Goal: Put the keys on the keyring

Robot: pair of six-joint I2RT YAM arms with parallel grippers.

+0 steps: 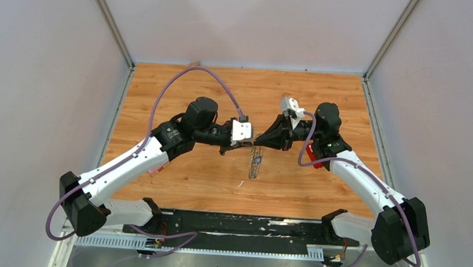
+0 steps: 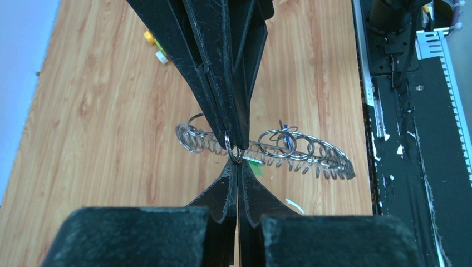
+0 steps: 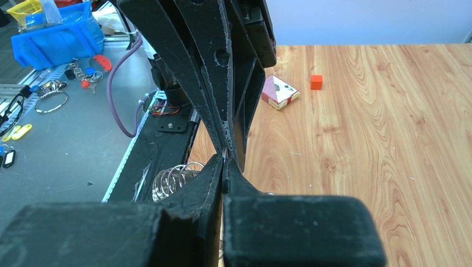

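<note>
**Two pinches on one little loop**

We see both arms meet nose to nose over the middle of the worktop (image 2: pixel 100 122). The left gripper (image 2: pixel 237 169) has its jaws pressed tight together. The right gripper (image 2: pixel 234 136) has its jaws pressed tight too. A small loop (image 2: pixel 234 154) of silver wire sits right where the two noses touch. We think both are nipping it, one from each side.

The keyring (image 2: pixel 311 158) is just under the tips. It looks like a long row of shiny silver loops, like a spring. We cannot tell if it rests on the worktop or hangs a little above it. The blue key (image 2: pixel 286 138) sits among the loops. A bit of green (image 2: pixel 254 161), maybe the green key, peeks out beside the tips.

We think the keyring is hard and slippery, and each wire is stiff. The whole row is floppy, though, so it can swing and jingle. The keys look tiny and light. The best place to hold is the thin wire of one loop, right at the tips.

Seen from above, the long way of the row runs from the tips toward the arm bases. In the left wrist view it lies across, dipping a little to the right.
</note>
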